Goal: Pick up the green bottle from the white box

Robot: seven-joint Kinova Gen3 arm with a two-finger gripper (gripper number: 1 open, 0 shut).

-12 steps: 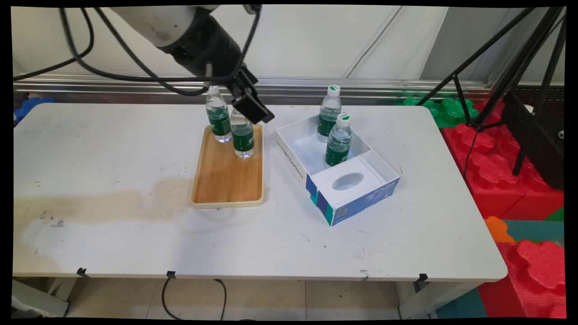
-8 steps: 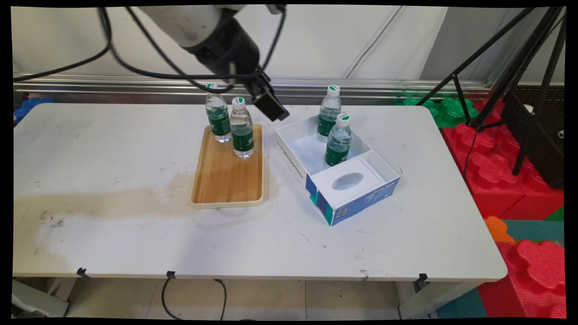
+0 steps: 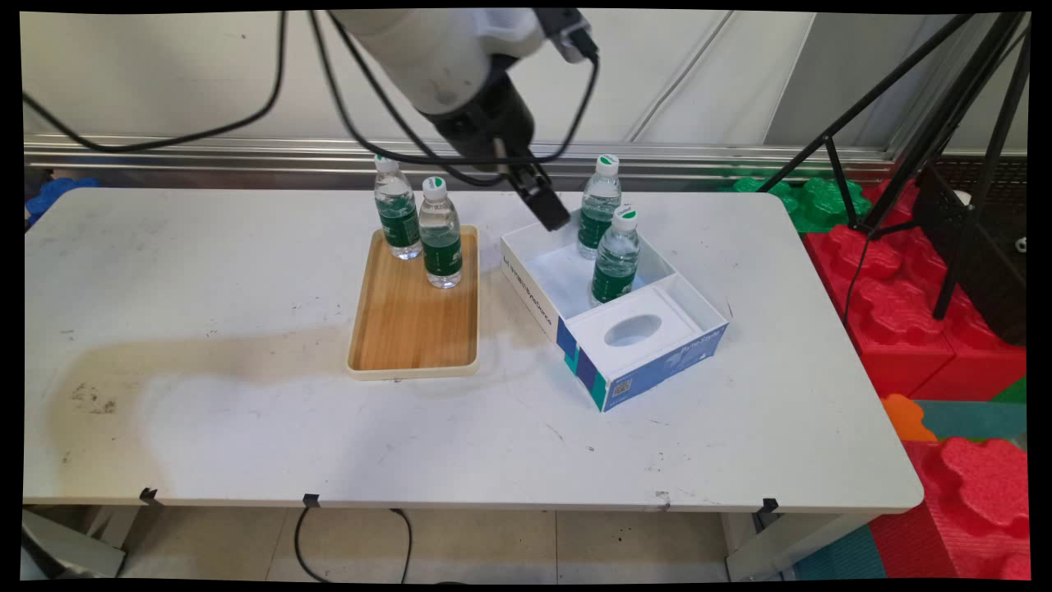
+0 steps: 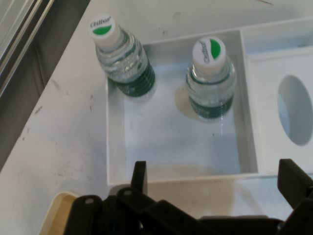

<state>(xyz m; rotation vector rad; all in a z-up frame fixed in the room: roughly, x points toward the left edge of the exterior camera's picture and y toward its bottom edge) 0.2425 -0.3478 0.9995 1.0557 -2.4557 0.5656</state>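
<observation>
My black gripper [image 3: 549, 207] hangs open and empty above the rear left corner of a white and blue box [image 3: 649, 366]. Two green-labelled water bottles stand upright inside it: one at the back corner [image 3: 599, 205], one nearer the middle [image 3: 616, 256]. The hand view looks down on both, the corner bottle [image 4: 124, 63] and the middle bottle [image 4: 210, 81], with the gripper [image 4: 215, 174] just outside the box wall [image 4: 110, 147], its fingers spread wide. A white insert with an oval hole [image 3: 633, 329] fills the box's front part. Neither bottle is touched.
Left of the box, a wooden tray [image 3: 411, 329] carries two more upright bottles, one behind [image 3: 397, 212] and one in front [image 3: 440, 238]. Red foam blocks [image 3: 920, 312] and a black tripod [image 3: 945, 123] stand beyond the table's right edge. Black cables hang from the arm.
The gripper has swung to the right, from over the bottles on the tray to the box's rear left corner. All bottles stand where they were.
</observation>
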